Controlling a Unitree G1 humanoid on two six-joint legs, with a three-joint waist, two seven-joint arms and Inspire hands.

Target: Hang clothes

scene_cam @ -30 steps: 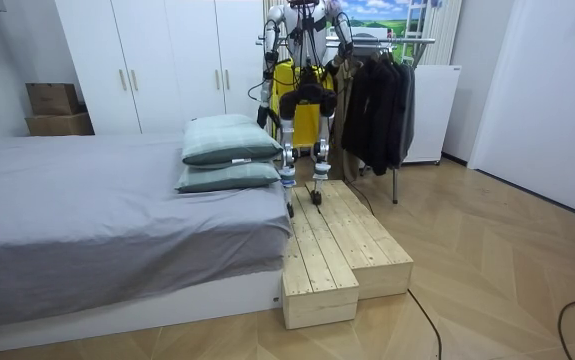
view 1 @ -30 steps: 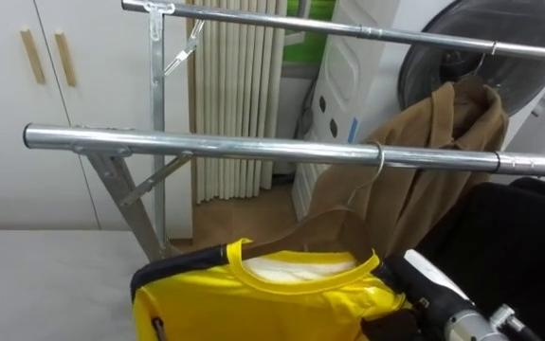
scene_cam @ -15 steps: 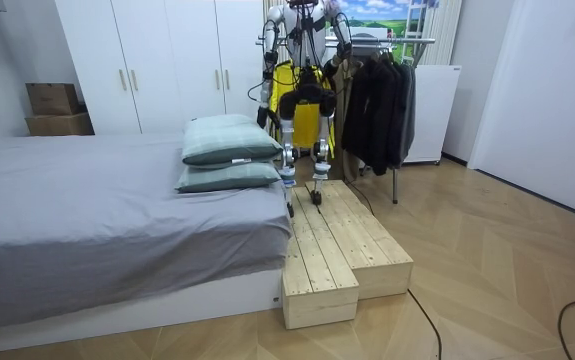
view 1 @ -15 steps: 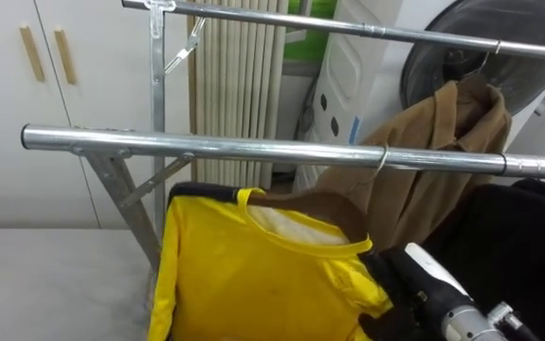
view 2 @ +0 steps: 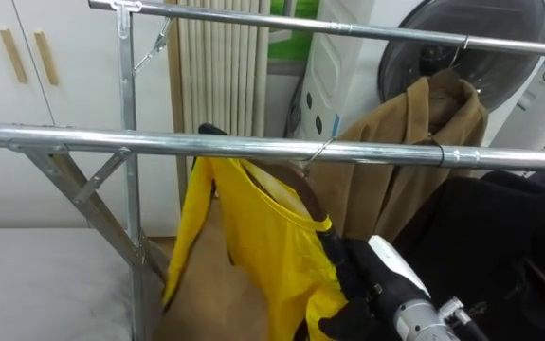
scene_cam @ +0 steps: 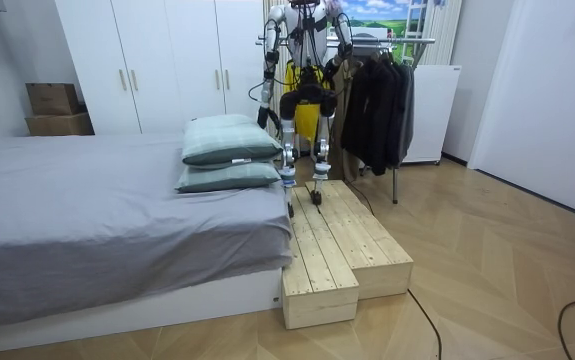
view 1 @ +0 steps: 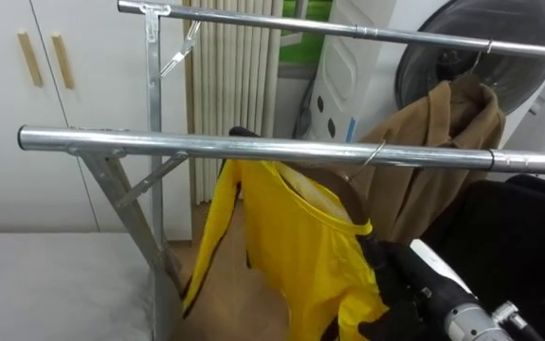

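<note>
A yellow shirt with dark trim hangs on a brown hanger, whose wire hook sits over the near steel rail. The shirt hangs edge-on, with one shoulder toward me. My right hand comes in from the lower right. It is open, and its dark fingers lie against the shirt's lower shoulder edge without curling round it. In the room view I stand on a wooden platform facing the clothes rack. There my left arm shows small, on the room view's left.
A brown coat hangs on the far rail. Black clothes fill the right end of the near rail. The rack's slanted legs stand at the left. White wardrobe doors, a grey bed and a washing machine surround the rack.
The yellow shirt still hangs from the rail, but has swung edge-on. My right hand has stayed low beside it, and its fingers have come open.
</note>
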